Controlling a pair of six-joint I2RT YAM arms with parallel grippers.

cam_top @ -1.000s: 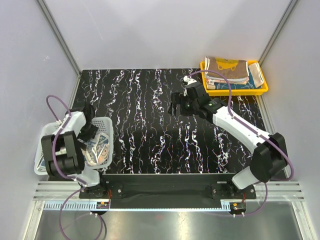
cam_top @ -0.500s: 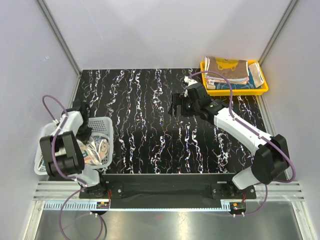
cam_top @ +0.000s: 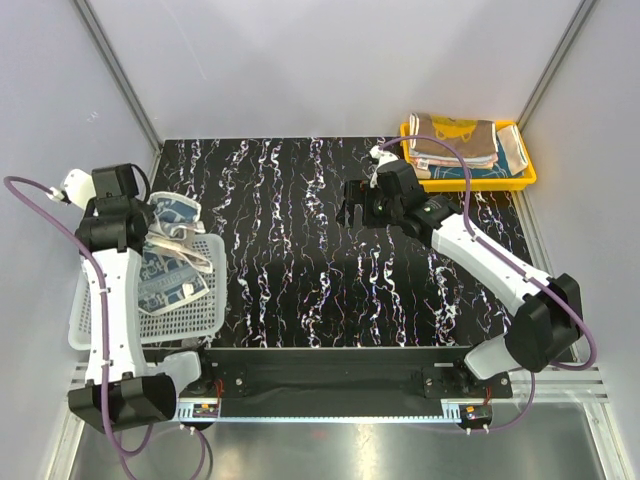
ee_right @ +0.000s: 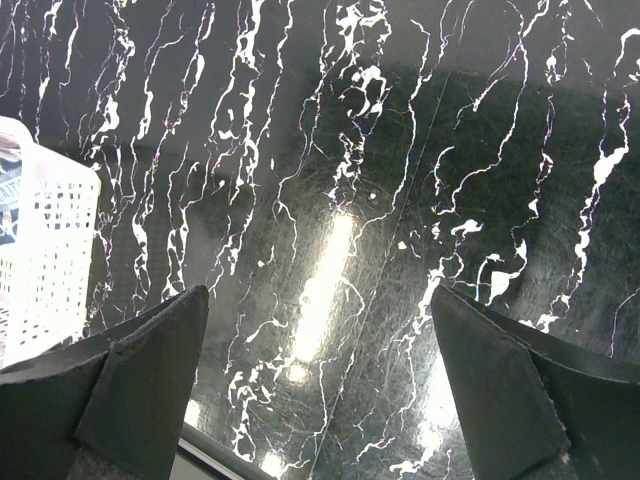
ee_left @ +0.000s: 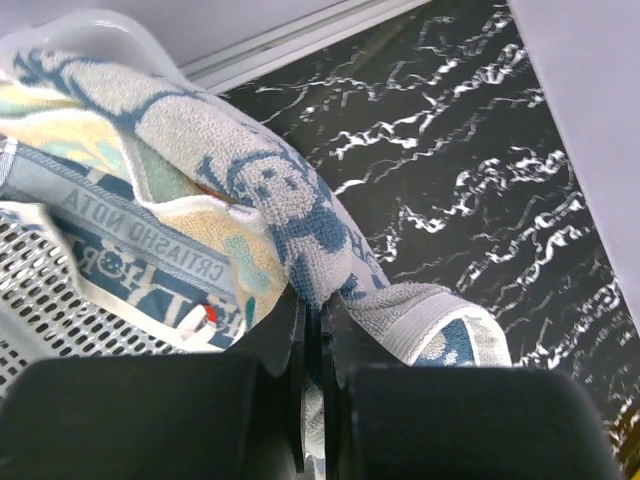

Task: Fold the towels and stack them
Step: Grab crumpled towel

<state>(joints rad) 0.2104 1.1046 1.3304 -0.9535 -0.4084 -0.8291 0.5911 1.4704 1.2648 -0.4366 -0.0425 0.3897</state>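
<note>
My left gripper (cam_top: 158, 233) is shut on a bunched blue-and-beige patterned towel (cam_top: 172, 214), held up over the far end of the white mesh basket (cam_top: 190, 318). In the left wrist view the jaws (ee_left: 315, 312) pinch a fold of that towel (ee_left: 255, 195). A blue lettered stripe of cloth (ee_left: 130, 245) drapes below it onto the basket (ee_left: 40, 300). Several folded towels (cam_top: 455, 142) are stacked in the yellow tray (cam_top: 526, 177). My right gripper (cam_top: 352, 212) hovers open and empty over the middle of the table, its fingers wide apart (ee_right: 318, 295).
The black marbled table (cam_top: 300, 270) runs between basket and tray. Grey walls close in the left, back and right sides. The basket's corner (ee_right: 40, 250) shows at the left of the right wrist view. Purple cables loop beside both arms.
My left gripper closed on the towel inside the basket, then rose and swung toward the back left, pulling the towel up out of it. The right arm barely moved.
</note>
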